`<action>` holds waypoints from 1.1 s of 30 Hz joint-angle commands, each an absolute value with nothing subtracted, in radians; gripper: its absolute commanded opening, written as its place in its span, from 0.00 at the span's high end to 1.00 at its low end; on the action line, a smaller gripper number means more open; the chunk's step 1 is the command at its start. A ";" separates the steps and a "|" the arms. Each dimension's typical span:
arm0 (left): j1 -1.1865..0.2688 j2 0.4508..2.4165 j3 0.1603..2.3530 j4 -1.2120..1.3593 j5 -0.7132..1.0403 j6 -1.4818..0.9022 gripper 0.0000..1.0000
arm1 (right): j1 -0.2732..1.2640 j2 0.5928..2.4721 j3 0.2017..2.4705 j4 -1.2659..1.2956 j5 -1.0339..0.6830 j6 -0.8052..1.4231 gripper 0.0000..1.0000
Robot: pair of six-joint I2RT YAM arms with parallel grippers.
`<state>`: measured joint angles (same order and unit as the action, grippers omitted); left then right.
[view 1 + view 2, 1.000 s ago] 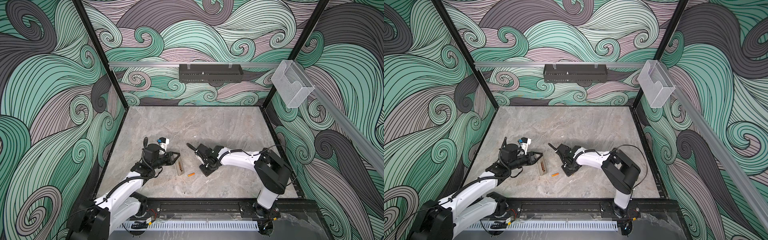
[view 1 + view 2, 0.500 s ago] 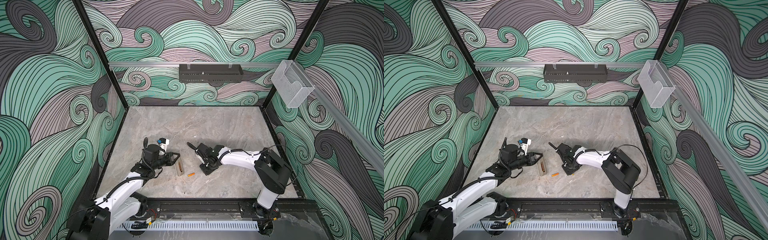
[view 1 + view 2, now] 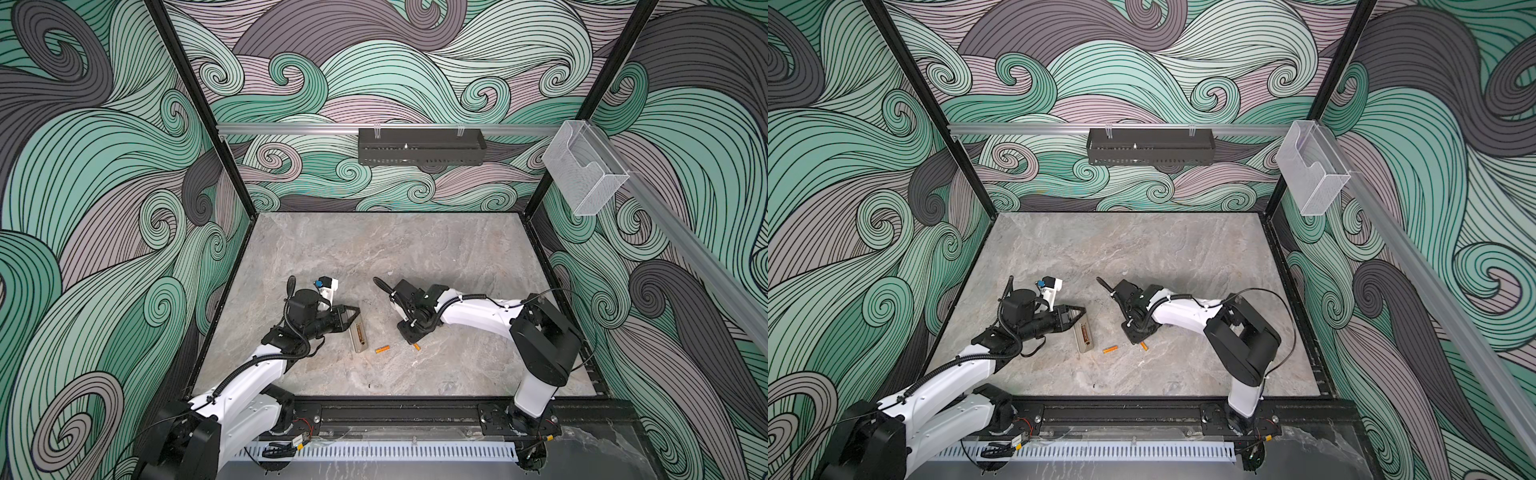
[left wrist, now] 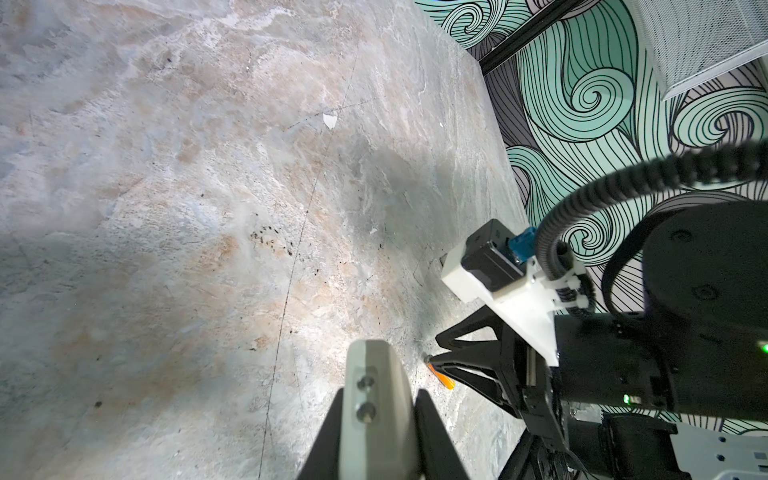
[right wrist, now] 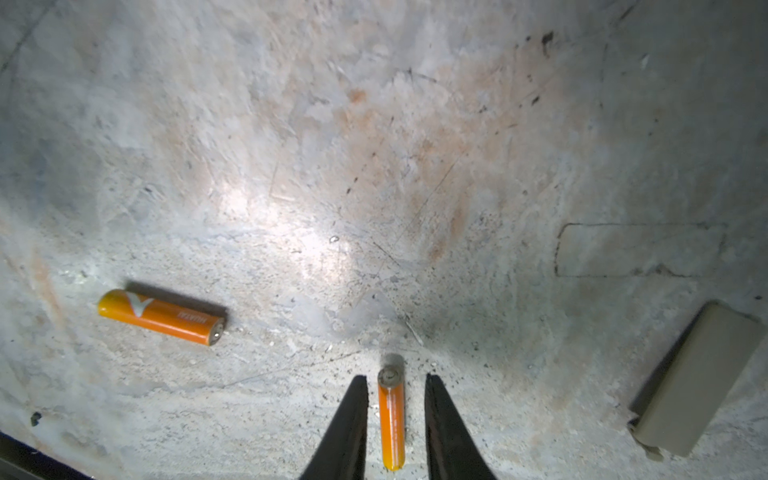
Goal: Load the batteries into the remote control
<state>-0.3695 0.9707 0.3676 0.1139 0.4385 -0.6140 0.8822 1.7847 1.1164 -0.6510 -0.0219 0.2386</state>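
The remote control (image 3: 359,337) is held up off the counter (image 3: 374,257) in the left gripper, pale back up, with a brownish slot showing in it. The nearer battery (image 3: 382,350), orange with silvery ends, lies on its side near the remote's lower end in both top views. The farther battery (image 3: 416,346) lies flat further right, apart.

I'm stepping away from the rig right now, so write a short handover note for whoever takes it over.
Left gripper: shut on the far end of the remote control, which is held up above the table.
Right gripper: open, jaws either side of one battery lying on the table, not gripping it.
Second battery: loose on the table, between that one and the remote.
Done: remote steadied; neither battery loaded.
Left to do: grasp each battery and seat both in the remote.
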 commanded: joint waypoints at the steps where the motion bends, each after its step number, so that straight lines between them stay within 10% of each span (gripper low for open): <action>1: -0.360 0.953 0.368 0.146 0.454 -0.618 1.00 | 0.879 1.810 1.138 -0.676 -0.029 0.230 0.74; 33: -0.361 0.961 0.371 0.152 0.451 -0.618 1.00 | 0.876 1.850 1.142 -0.685 -0.053 0.225 0.82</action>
